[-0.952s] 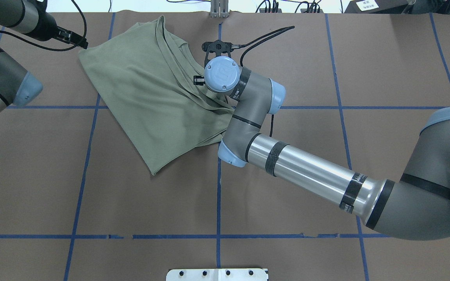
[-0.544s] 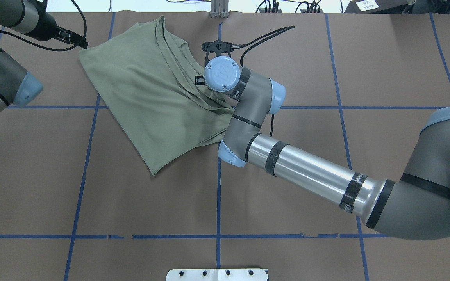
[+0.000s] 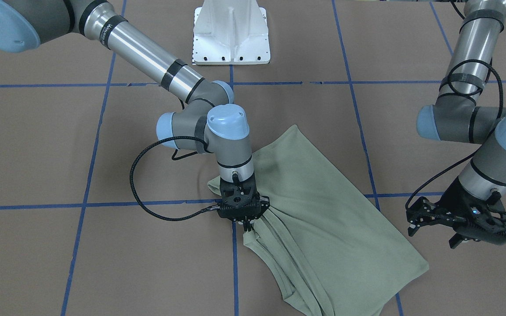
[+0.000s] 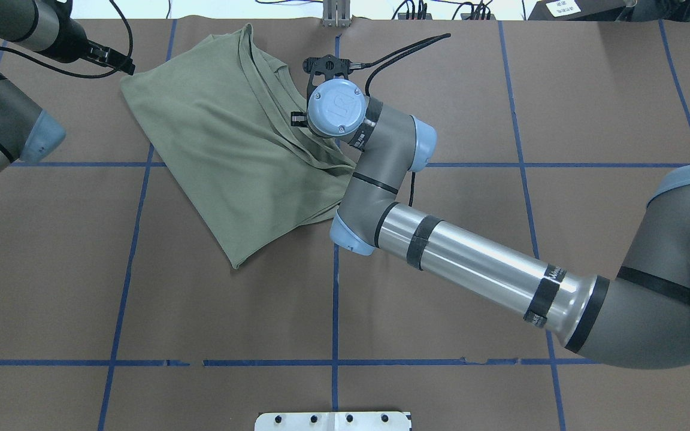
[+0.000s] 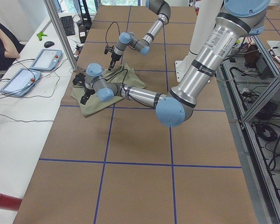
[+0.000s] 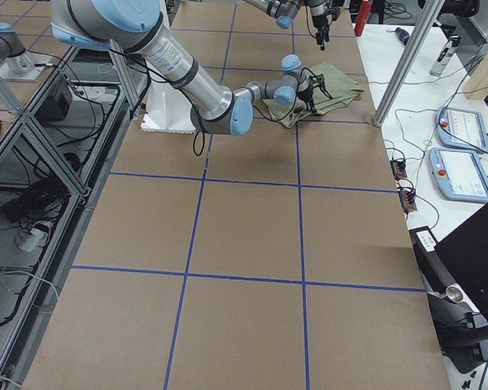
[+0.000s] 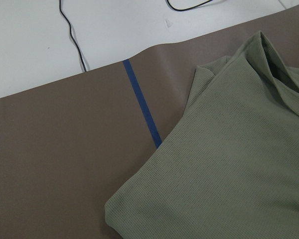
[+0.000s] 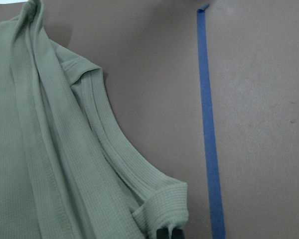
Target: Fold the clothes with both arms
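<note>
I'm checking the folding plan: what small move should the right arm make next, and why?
Probably lift a little and carry the bunched edge inward over the pale sage-green knit shirt: the right gripper looks pinched on that ribbed edge, while the left gripper hangs open beside the cloth.

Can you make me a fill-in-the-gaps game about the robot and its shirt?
The shirt lying on the table is coloured ____.
The tape lines stuck on the table are ____.
The right tool is shut on the shirt's edge, while the left tool hovers beside the shirt with its jaws ____.
Missing words: green; blue; open.
</note>
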Motion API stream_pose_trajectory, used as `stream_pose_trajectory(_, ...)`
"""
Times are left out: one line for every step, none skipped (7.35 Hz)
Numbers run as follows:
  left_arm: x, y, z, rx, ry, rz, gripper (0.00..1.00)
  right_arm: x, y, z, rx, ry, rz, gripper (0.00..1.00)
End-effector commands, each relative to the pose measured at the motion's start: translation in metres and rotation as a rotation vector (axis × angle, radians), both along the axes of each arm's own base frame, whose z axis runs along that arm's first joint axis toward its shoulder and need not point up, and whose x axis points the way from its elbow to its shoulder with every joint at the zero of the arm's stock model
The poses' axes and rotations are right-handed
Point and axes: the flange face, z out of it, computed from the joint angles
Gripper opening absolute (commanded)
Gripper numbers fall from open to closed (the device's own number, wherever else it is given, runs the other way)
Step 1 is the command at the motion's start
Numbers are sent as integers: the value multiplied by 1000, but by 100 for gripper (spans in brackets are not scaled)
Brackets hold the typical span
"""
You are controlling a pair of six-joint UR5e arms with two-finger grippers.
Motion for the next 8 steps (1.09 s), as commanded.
stream_pose_trajectory(0, 0, 0, 0, 0, 0, 100, 41, 62, 8, -21, 12, -40, 0)
stream_pose_trajectory(0, 0, 0, 0, 0, 0, 100, 57, 96, 15, -24, 12, -61, 0)
stream_pose_trajectory(0, 0, 0, 0, 0, 0, 100, 72, 133, 24, -29, 11, -70, 0)
stream_pose_trajectory(0, 0, 0, 0, 0, 0, 100, 90, 169, 28, -30, 22, -73, 0)
stream_pose_trajectory(0, 0, 0, 0, 0, 0, 100, 111, 208, 33, -18, 49, -84, 0)
stream_pose_trajectory(0, 0, 0, 0, 0, 0, 100, 139, 243, 55, -5, 76, -88, 0)
stream_pose_trajectory(0, 0, 0, 0, 0, 0, 100, 146, 251, 78, -9, 111, -86, 0)
stream_pose_trajectory(0, 0, -1, 1, 2, 1, 100, 144, 253, 93, -13, 139, -86, 0)
